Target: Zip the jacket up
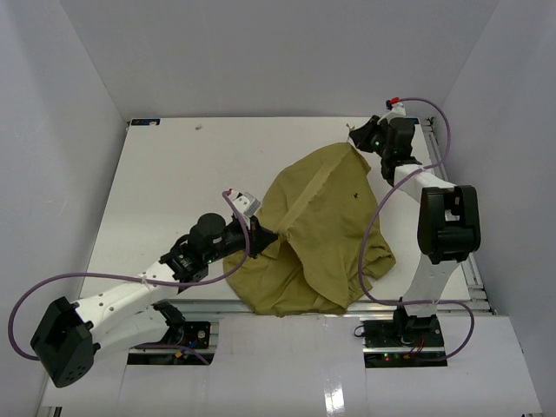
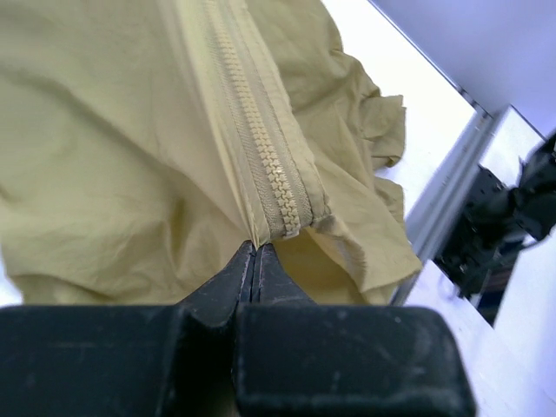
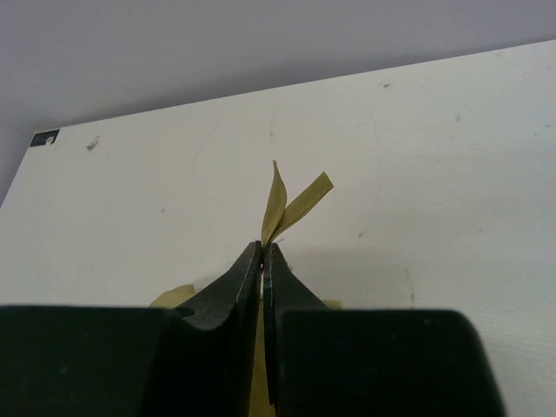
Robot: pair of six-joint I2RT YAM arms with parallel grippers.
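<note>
The olive-yellow jacket [image 1: 321, 234] lies crumpled on the white table, stretched from near left to far right. My left gripper [image 1: 259, 231] is shut on its near edge. In the left wrist view the fingertips [image 2: 254, 247] pinch the fabric right at the end of the closed zipper teeth [image 2: 261, 148], which run away up the jacket [image 2: 104, 156]. My right gripper [image 1: 356, 139] is shut on the jacket's far tip. In the right wrist view two thin olive strips [image 3: 294, 201] stick out beyond its closed fingertips [image 3: 262, 247]. Whether a zipper slider is held is hidden.
The right arm's purple cable [image 1: 372, 228] drapes over the jacket's right side. The metal table rail [image 1: 473, 278] runs along the right edge, close to the right arm. A small dark label [image 1: 144, 122] sits at the far left corner of the table [image 1: 174, 174].
</note>
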